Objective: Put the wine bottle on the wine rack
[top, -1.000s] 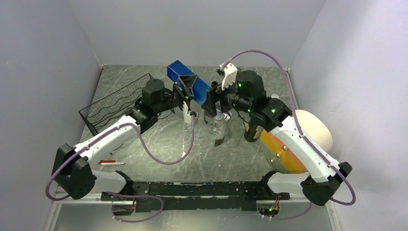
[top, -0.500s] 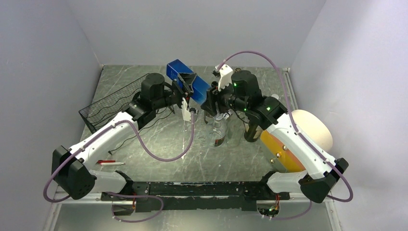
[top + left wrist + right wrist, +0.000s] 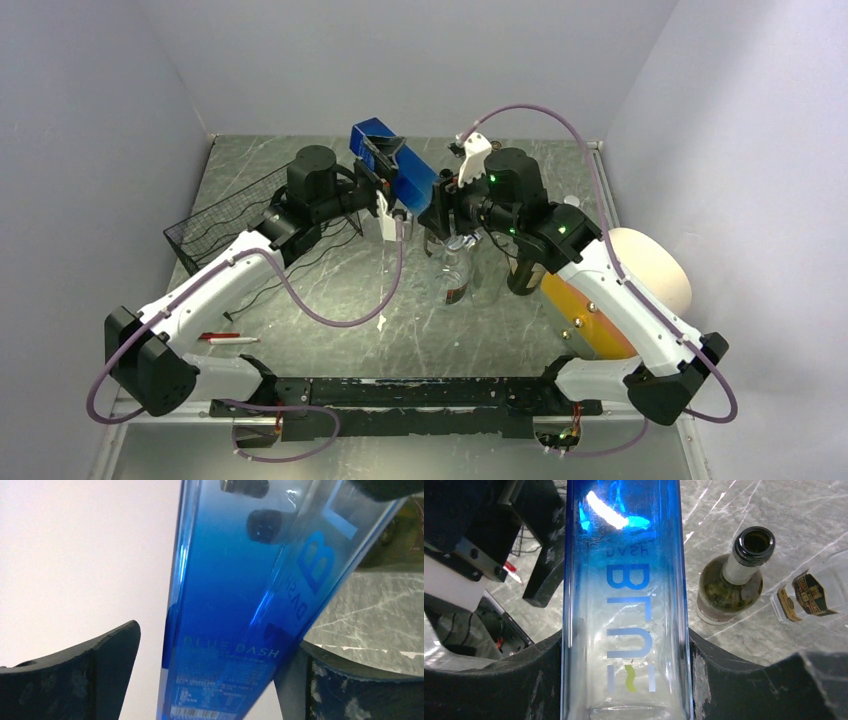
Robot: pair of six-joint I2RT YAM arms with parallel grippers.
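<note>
The wine bottle [image 3: 398, 168] is a square blue glass one marked "BLUE DASH", held in the air above the middle of the table. My right gripper [image 3: 441, 203] is shut on its clear lower end [image 3: 624, 595], with both pads pressed against its sides. My left gripper [image 3: 384, 172] stands open around the blue part [image 3: 235, 620]. Its left finger [image 3: 107, 655] is clear of the glass and its right finger sits close against it. The black wire wine rack [image 3: 240, 215] lies at the left, behind my left arm.
A dark bottle with an open neck [image 3: 736, 580] stands under my right arm, beside a clear labelled bottle [image 3: 809, 595]. Another clear bottle [image 3: 457, 270] stands mid-table. A cream and orange rounded object [image 3: 640, 285] lies at the right. A red and white pen [image 3: 225, 338] lies near the front left.
My right gripper has closed on the bottle's clear end. My left gripper has then opened off the blue part and risen slightly. The bottle stays aloft.
</note>
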